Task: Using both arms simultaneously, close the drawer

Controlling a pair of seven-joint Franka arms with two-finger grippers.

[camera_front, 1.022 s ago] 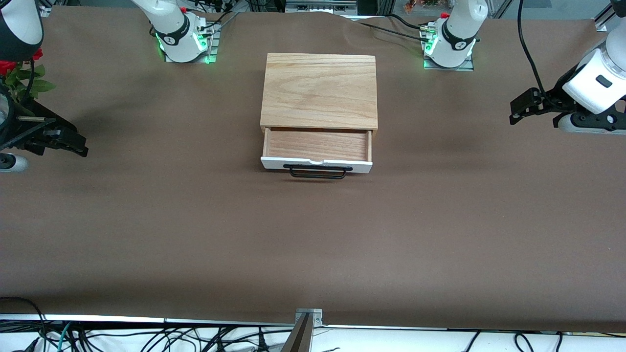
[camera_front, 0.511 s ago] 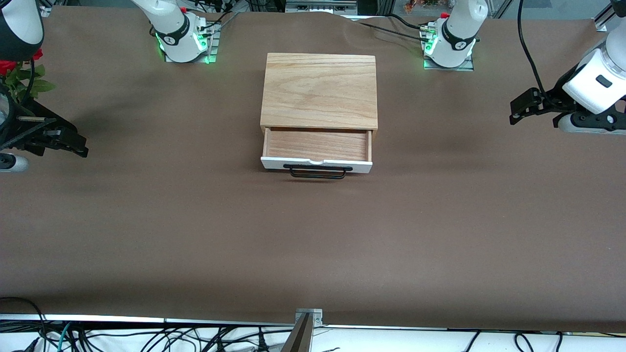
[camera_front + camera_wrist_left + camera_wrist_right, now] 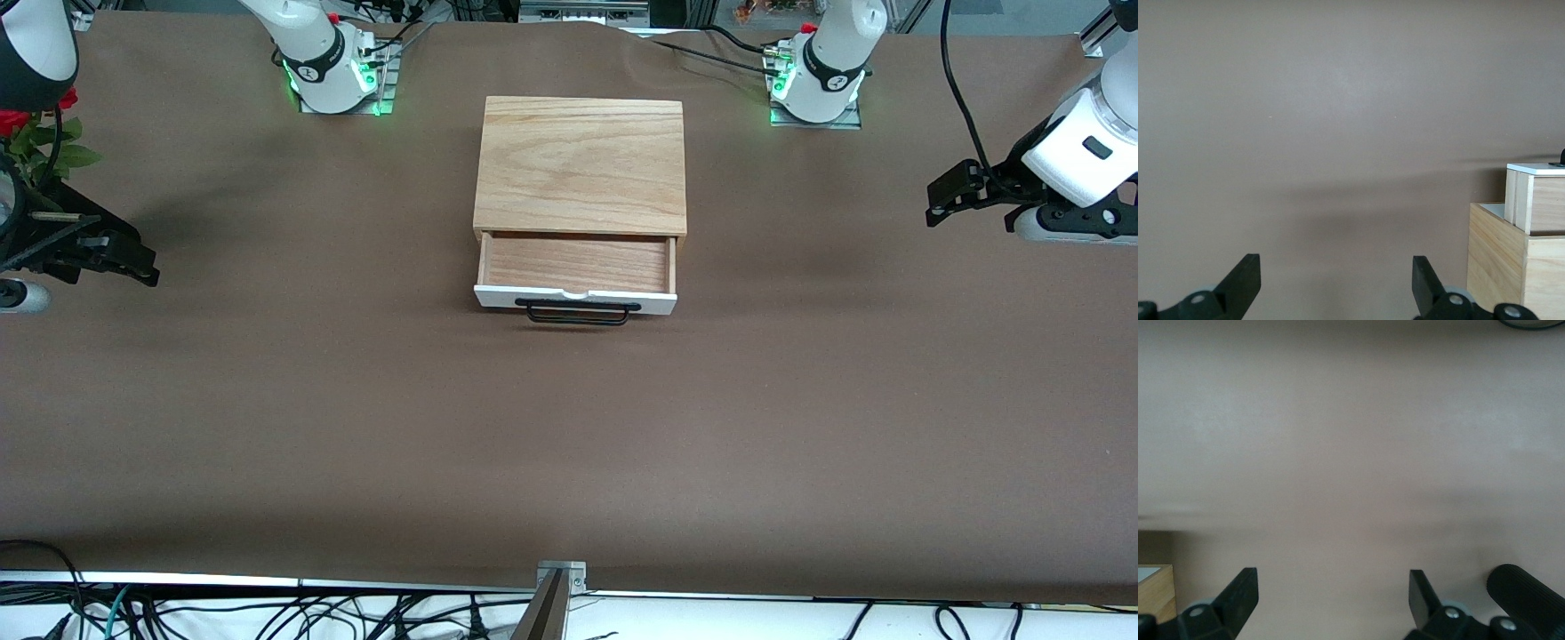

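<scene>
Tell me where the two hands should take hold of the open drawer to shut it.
Probably the drawer is best met at its white front panel, one open hand at each end beside the black handle, coming from the front camera's side. The panel is flat and faces that way. The left hand and right hand wait at the table's ends.

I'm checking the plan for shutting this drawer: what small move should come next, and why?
Probably bring both hands in toward the drawer. Its white front stands pulled out of the cabinet, while the left hand and right hand, both open, hang over bare table at opposite ends, touching nothing.
</scene>
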